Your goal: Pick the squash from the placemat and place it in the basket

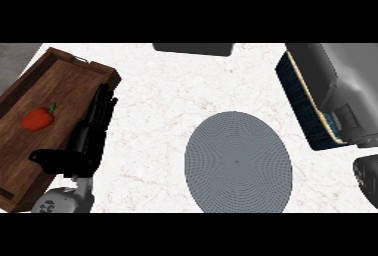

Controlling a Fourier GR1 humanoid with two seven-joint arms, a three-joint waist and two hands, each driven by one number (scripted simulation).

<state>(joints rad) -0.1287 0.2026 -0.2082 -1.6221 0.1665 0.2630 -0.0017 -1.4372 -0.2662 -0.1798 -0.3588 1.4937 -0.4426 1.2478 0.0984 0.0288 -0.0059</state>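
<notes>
The squash shows nowhere: the placemat (238,162), at the counter's front middle, carries nothing (the red thing in the tray (44,75) is a pepper (37,119)). Probably it is hidden at the basket (299,97), on the counter's right edge under the right forearm (354,80). The right hand (367,180), at that edge, is nearer; its hold I cannot tell. The left hand (90,132) lies straight-fingered, holding nothing, along the tray's rim.

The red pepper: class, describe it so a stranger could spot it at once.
Find the long brown wooden tray on the white marble counter's left side. Midway along it lies the small red pepper with a green stem. Nothing else there is bright: the left hand beside the tray is black.
</notes>
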